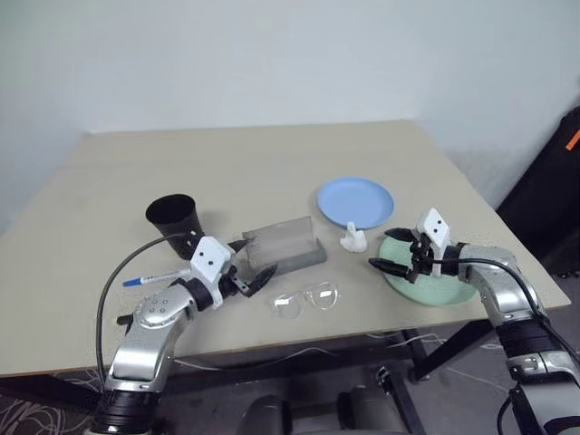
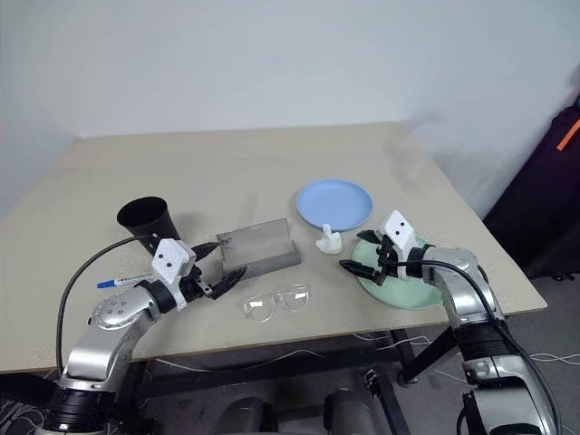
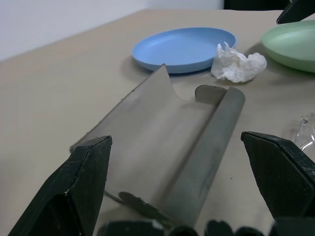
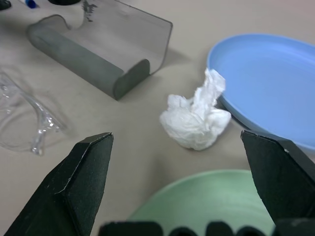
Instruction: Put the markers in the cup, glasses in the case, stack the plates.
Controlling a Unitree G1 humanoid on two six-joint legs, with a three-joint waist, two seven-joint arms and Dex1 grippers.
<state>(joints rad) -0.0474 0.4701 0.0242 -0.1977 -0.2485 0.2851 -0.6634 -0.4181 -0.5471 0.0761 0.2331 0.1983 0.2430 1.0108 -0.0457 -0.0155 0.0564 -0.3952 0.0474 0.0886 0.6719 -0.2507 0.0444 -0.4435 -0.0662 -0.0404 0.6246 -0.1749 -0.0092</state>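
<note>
Clear-framed glasses (image 1: 305,298) lie at the table's (image 1: 272,163) near edge, just in front of the open case (image 1: 283,246). I hold my left gripper (image 1: 249,268) wide and empty beside them, my right gripper (image 1: 396,258) wide over the green plate (image 1: 435,288). I judge it best to pinch the bridge gently, then lower them lengthwise into the case.
</note>
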